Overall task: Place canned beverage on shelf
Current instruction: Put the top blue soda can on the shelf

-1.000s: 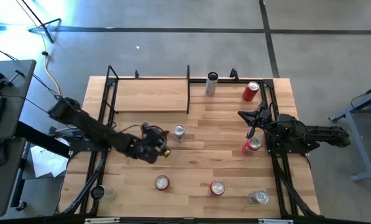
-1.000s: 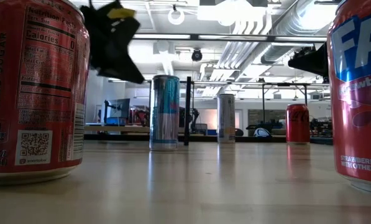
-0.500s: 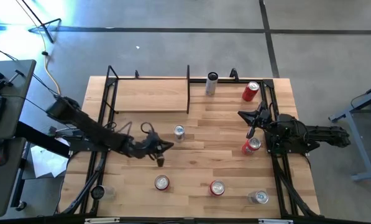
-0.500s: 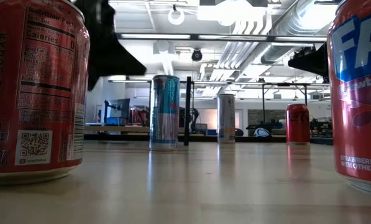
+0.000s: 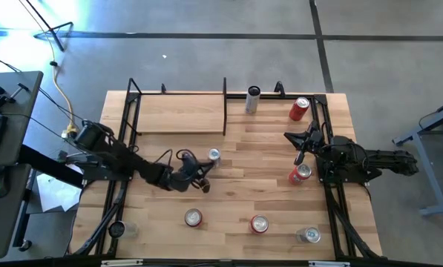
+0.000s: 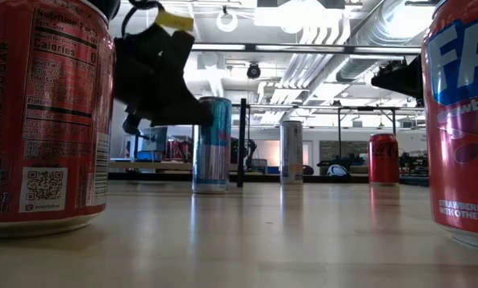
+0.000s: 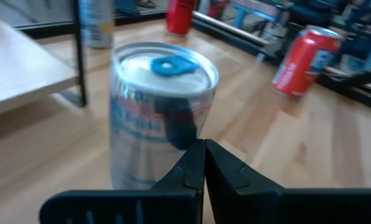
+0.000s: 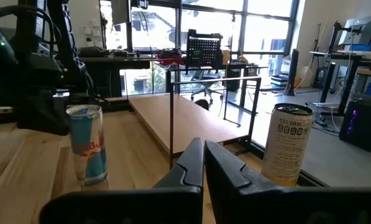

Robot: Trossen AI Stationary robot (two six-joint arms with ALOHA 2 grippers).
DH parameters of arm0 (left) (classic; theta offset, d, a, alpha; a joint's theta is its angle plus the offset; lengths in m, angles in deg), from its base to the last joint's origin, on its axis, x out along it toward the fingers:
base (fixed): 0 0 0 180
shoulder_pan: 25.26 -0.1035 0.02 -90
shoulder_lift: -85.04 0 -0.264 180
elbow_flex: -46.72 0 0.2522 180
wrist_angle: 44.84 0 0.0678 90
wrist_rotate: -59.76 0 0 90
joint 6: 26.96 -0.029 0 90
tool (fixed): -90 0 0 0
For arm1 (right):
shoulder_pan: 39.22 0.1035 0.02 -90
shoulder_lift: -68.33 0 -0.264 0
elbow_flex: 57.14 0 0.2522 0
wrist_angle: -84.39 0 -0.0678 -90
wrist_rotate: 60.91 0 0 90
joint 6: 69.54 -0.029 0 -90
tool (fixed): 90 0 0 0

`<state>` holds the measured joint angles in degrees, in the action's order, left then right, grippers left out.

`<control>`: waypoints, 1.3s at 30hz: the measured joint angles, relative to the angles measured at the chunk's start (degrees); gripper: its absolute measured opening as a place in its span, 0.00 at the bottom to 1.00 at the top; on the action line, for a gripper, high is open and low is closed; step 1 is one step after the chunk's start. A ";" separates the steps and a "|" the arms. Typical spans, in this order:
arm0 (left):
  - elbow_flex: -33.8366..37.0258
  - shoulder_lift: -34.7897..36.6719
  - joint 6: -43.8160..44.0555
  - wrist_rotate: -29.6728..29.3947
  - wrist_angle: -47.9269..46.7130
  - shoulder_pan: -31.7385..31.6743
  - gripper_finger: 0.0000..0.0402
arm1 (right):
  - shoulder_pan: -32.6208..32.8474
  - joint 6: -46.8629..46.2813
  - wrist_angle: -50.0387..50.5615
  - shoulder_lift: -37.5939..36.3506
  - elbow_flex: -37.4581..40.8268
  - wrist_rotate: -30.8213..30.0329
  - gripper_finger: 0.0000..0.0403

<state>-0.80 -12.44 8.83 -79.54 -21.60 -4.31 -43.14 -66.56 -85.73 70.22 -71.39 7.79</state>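
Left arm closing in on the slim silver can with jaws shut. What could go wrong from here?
1. The left gripper sits right at the slim silver can with jaws shut; pushing on would likely topple it rather than grasp it.
2. The shelf upright stands close behind; a shoved can may hit it.

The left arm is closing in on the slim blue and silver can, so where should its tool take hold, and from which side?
Judging by its pose, grip the slim can around its upright round wall at mid-height, coming in level from the left tool's side. The can stands alone on the table, sides free. The tool's fingers are shut, so they would need opening first.
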 joint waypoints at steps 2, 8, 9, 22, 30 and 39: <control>0.88 0.96 1.00 -1.82 -1.41 0.01 0.00 | -0.01 0.00 0.00 0.00 0.00 0.00 0.00; 3.93 10.13 1.03 -7.71 -10.60 0.26 0.00 | -0.02 0.00 0.00 0.00 0.00 0.02 0.00; 4.46 12.56 0.74 -8.53 -12.44 0.26 0.00 | 0.00 0.00 0.02 0.02 0.00 0.01 0.00; 7.11 19.08 1.56 2.64 -12.36 1.41 0.29 | 0.00 0.00 0.00 0.02 0.00 0.00 0.00; 2.83 9.77 4.69 0.05 -10.55 -0.11 0.66 | -0.02 0.00 0.00 0.02 0.00 0.00 0.00; -0.66 5.78 1.60 -3.31 -10.05 -3.28 0.72 | 0.00 0.00 0.02 0.06 0.00 0.02 0.00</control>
<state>-1.45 -6.66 10.43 -82.85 -31.65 -7.58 -43.14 -66.56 -85.71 70.29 -71.39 7.81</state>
